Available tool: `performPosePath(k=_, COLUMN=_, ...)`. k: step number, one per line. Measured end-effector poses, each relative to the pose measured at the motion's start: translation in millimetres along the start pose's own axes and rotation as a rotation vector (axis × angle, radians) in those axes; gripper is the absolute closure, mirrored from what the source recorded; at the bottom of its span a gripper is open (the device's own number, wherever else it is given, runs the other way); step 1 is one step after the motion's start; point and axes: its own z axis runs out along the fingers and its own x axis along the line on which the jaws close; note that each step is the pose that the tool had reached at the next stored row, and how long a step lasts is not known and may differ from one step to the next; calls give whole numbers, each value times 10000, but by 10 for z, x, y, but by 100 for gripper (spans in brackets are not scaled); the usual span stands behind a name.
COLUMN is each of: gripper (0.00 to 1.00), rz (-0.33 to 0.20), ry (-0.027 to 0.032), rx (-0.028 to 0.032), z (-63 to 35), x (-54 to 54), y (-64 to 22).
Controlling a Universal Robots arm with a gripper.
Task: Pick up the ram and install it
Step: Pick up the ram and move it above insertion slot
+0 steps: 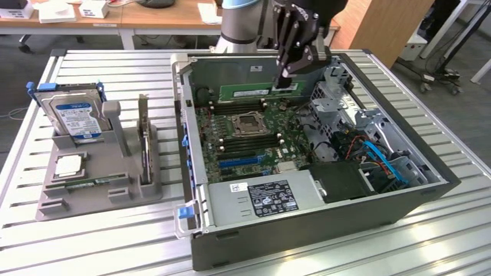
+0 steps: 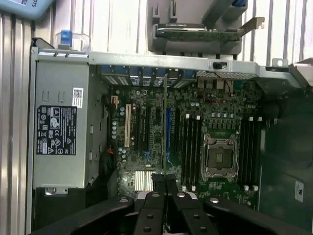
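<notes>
Risk of misalignment: we hold the ram [image 1: 249, 91] clamped in our fingers [image 1: 286, 77] above the motherboard [image 1: 245, 123], where a tilted stick could jam instead of seating.

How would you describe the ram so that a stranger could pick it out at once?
Look into the open computer case on the slatted table. Above its motherboard the black gripper holds the ram, a long, thin green stick. Unlike the silver hard drive and dark card in the grey stand beside the case, it hangs in the air.
</notes>
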Motion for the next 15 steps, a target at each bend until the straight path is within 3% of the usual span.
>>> performPosePath(k=15, gripper=89, rz=0, ry=1, rx=0, z=-17, x=11, y=-408)
